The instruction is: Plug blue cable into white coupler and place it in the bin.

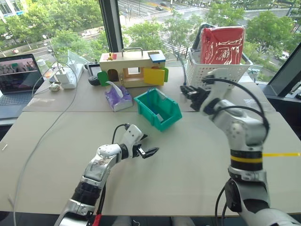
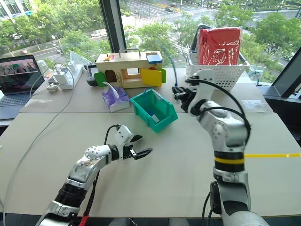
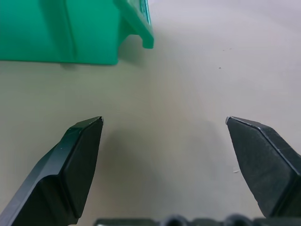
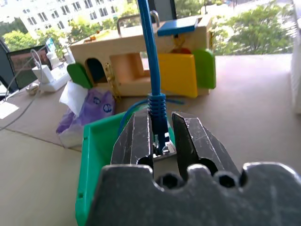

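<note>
Head views: right pincer (image 2: 181, 95) raised beside bin (image 2: 165, 118), on its right, nearer than left. Left pincer (image 1: 146, 151) low over table (image 1: 188, 160), short of bin.
Left wrist view: fingers wide, empty.
Right wrist view: pincer clamps blue cable (image 4: 153, 66) at plug; white coupler (image 4: 163, 151) between fingers; cable runs upright, bin just below.
</note>
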Robot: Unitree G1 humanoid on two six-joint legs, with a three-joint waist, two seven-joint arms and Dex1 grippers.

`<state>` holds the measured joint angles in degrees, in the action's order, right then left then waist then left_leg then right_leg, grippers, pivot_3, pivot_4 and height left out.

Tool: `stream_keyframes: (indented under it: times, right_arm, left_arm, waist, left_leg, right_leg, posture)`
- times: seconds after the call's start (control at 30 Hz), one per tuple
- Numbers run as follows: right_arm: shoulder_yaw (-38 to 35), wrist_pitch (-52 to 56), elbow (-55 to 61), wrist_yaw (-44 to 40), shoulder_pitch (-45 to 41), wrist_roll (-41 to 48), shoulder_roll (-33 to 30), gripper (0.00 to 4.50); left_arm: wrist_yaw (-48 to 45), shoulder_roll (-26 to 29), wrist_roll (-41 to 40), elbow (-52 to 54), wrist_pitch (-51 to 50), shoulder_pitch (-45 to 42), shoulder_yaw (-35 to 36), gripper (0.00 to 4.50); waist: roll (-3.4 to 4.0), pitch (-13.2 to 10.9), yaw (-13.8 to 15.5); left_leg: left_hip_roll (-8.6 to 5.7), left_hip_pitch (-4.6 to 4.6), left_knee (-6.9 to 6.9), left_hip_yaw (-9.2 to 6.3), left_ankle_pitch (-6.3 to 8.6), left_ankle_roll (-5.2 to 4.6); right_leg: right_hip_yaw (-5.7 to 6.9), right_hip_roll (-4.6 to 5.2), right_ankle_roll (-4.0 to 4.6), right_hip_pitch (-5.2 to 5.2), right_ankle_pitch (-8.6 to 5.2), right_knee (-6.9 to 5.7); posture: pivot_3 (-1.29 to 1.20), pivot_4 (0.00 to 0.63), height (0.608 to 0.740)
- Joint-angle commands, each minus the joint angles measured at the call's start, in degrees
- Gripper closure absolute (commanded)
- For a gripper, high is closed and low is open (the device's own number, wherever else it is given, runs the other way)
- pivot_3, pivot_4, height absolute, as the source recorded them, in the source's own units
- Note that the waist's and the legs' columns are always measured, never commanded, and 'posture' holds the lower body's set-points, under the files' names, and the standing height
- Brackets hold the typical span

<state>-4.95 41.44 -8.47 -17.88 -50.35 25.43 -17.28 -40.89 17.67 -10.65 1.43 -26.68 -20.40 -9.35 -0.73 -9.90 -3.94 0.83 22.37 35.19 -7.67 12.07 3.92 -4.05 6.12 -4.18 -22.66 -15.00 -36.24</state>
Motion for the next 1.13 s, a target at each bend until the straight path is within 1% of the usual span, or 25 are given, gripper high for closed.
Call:
stream_keyframes:
  times: [0.03,0.13,0.2,0.23,0.3,0.33,0.37,0.4,0.43,0.47,0.5,0.57,0.67,0.73,0.77,0.87,0.93,1.0,1.07,1.13]
  right_arm:
    - [3.4,-11.7,-13.8,-5.5,-5.6,-5.4,1.5,4.14]
    - [4.6,-18.5,-25.0,-9.2,-8.6,-7.8,3.6,4.14]
    - [4.0,-21.0,-29.3,-11.1,-10.4,-8.0,4.8,3.13]
    - [3.5,-21.8,-30.7,-12.0,-11.3,-7.8,5.3,2.89]
    - [2.5,-23.3,-33.0,-13.3,-13.2,-7.7,5.7,2.19]
    - [2.1,-24.0,-33.8,-13.8,-13.9,-7.8,5.6,1.95]
    - [1.2,-24.5,-34.0,-14.2,-14.7,-7.4,5.2,1.47]
    - [0.4,-24.7,-33.8,-14.7,-15.3,-6.8,4.7,1.21]
    - [-0.9,-24.3,-32.8,-15.4,-15.9,-5.8,3.9,0.76]
    - [-2.2,-23.6,-31.3,-16.1,-16.2,-4.6,3.2,0.54]
    - [-3.3,-22.6,-29.8,-16.7,-16.2,-3.6,2.6,0.11]
    - [-5.1,-20.2,-26.2,-17.8,-15.5,-1.6,0.8,0.05]
    - [-8.1,-17.4,-17.8,-21.3,-10.6,0.6,-6.6,0.05]
    - [-9.5,-16.3,-13.6,-24.0,-5.7,1.7,-11.2,0.05]
    - [-10.2,-16.9,-11.2,-25.4,-2.7,2.1,-12.9,0.05]
    - [-9.1,-20.6,-2.9,-30.2,11.2,-0.7,-18.7,0.05]
    - [-9.7,-20.7,0.4,-29.1,17.8,-1.1,-19.5,0.05]
    - [-10.1,-23.5,1.8,-28.7,24.1,-2.2,-18.9,0.05]
    - [-9.6,-25.9,1.9,-26.8,27.0,-4.1,-18.0,0.05]
    - [-9.0,-27.5,1.5,-23.9,27.8,-5.8,-16.4,0.05]
  left_arm:
    - [3.6,0.3,-0.8,5.7,-1.3,2.2,2.9,0.00]
    - [6.2,1.3,0.0,8.4,-1.5,4.9,4.6,0.00]
    - [7.8,2.2,0.1,9.8,-1.9,6.6,6.1,0.00]
    - [8.5,2.4,0.0,10.5,-2.1,7.3,7.0,0.00]
    - [9.5,2.9,-0.7,11.6,-2.5,8.5,8.6,0.00]
    - [9.8,3.1,-0.8,11.8,-2.4,8.8,9.1,0.00]
    - [9.8,3.4,-1.1,12.0,-2.0,9.3,9.9,0.00]
    - [9.7,3.6,-1.5,12.2,-1.5,9.7,10.6,0.00]
    - [9.4,3.7,-2.1,12.2,-0.6,9.7,11.6,0.00]
    - [9.2,3.8,-2.9,12.2,0.2,9.7,12.7,0.00]
    - [9.1,3.8,-3.6,12.3,0.5,9.6,13.6,0.00]
    - [8.7,3.8,-5.6,12.5,0.2,9.4,15.5,0.00]
    - [7.4,6.4,-6.7,10.9,1.4,10.0,18.9,0.00]
    - [9.0,8.7,-3.9,7.7,4.2,10.0,20.4,0.00]
    - [9.2,9.7,-3.3,5.2,6.0,9.8,21.4,0.00]
    - [8.8,11.0,-5.1,-0.9,10.2,8.6,25.6,0.00]
    - [7.9,11.5,-5.9,-2.6,11.8,8.1,26.7,0.00]
    - [7.8,11.4,-6.6,-4.0,13.0,7.7,27.6,0.00]
    - [8.2,11.4,-6.6,-5.1,13.9,7.4,27.8,0.00]
    - [8.1,11.7,-5.8,-5.9,14.6,7.3,26.9,0.00]
  waist:
    - [0.01,0.0,-0.2]
    - [0.01,0.0,-0.2]
    - [0.02,0.0,-0.2]
    - [0.04,0.0,-0.2]
    - [0.07,-0.1,-0.2]
    - [0.08,-0.1,-0.2]
    - [0.08,-0.1,-0.1]
    - [0.08,-0.1,-0.1]
    - [0.08,-0.1,-0.1]
    - [0.08,-0.1,0.0]
    - [0.08,-0.1,0.1]
    - [0.08,-0.1,0.0]
    - [0.07,-0.1,0.2]
    - [0.06,-0.1,0.5]
    - [0.06,-0.1,0.5]
    - [0.03,-0.1,0.5]
    - [0.03,-0.1,0.0]
    - [0.04,-0.1,-0.3]
    - [0.02,-0.1,-0.5]
    - [0.02,-0.1,-0.5]
  left_leg:
    - [-0.01,-0.02,0.00,0.02,0.00,0.00]
    - [0.00,-0.04,0.00,0.01,-0.01,0.01]
    - [0.00,-0.04,-0.01,0.01,-0.01,0.02]
    - [0.00,-0.02,0.00,0.01,-0.02,0.03]
    - [0.00,0.00,-0.01,0.02,-0.05,0.09]
    - [0.00,0.04,-0.01,0.01,-0.09,0.15]
    - [0.00,0.11,0.00,0.01,-0.12,0.21]
    - [-0.01,0.19,0.02,0.01,-0.16,0.27]
    - [0.00,0.24,0.02,0.01,-0.19,0.32]
    - [0.00,0.24,0.02,0.01,-0.19,0.33]
    - [0.00,0.23,0.02,0.00,-0.21,0.35]
    - [-0.01,0.24,0.03,0.00,-0.24,0.42]
    - [0.00,0.26,0.04,0.00,-0.24,0.42]
    - [0.00,0.32,0.04,-0.02,-0.24,0.42]
    - [-0.01,0.33,0.04,-0.02,-0.24,0.42]
    - [0.00,0.30,0.04,0.00,-0.23,0.39]
    - [-0.01,0.30,0.05,0.00,-0.22,0.37]
    - [0.00,0.31,0.12,0.05,-0.22,0.38]
    - [0.00,0.20,0.15,0.08,-0.25,0.42]
    - [0.00,0.10,0.15,0.10,-0.28,0.47]
  right_leg:
    - [-0.02,0.00,0.01,-0.01,0.01,-0.01]
    - [-0.02,0.00,0.02,-0.02,0.01,-0.05]
    - [-0.02,0.00,0.02,-0.02,0.01,-0.06]
    - [-0.02,0.00,0.02,-0.03,0.02,-0.06]
    - [-0.02,0.00,0.03,-0.07,0.02,-0.07]
    - [-0.02,0.00,0.03,-0.13,0.02,-0.10]
    - [-0.03,0.00,0.03,-0.26,0.02,-0.21]
    - [-0.03,0.00,0.03,-0.40,0.02,-0.39]
    - [-0.02,0.00,0.03,-0.51,0.02,-0.49]
    - [-0.02,0.00,0.04,-0.52,0.02,-0.54]
    - [-0.01,0.00,0.04,-0.52,0.02,-0.55]
    - [-0.01,0.00,0.04,-0.50,0.02,-0.54]
    - [0.00,0.00,0.04,-0.51,0.02,-0.57]
    - [0.01,0.00,0.04,-0.50,0.02,-0.54]
    - [0.01,0.01,0.04,-0.50,0.02,-0.49]
    - [0.00,0.01,0.04,-0.48,0.02,-0.46]
    - [0.01,0.01,0.03,-0.48,0.01,-0.46]
    - [-0.06,0.01,0.03,-0.50,0.02,-0.53]
    - [-0.09,0.01,0.07,-0.48,0.05,-0.65]
    - [-0.11,0.01,0.07,-0.46,0.06,-0.74]
  posture:
    - [0.00,0.150,0.740]
    - [0.00,0.150,0.740]
    - [0.00,0.150,0.740]
    - [0.00,0.150,0.740]
    - [0.00,0.150,0.740]
    - [0.00,0.150,0.740]
    - [0.00,0.150,0.740]
    - [0.00,0.150,0.740]
    - [0.00,0.150,0.740]
    - [0.00,0.150,0.740]
    - [0.00,0.150,0.740]
    - [0.00,0.150,0.740]
    - [0.00,0.150,0.740]
    - [0.00,0.150,0.740]
    - [0.00,0.150,0.740]
    - [0.00,0.150,0.740]
    - [0.00,0.150,0.740]
    - [0.00,0.150,0.740]
    - [0.00,0.150,0.740]
    - [0.00,0.150,0.740]
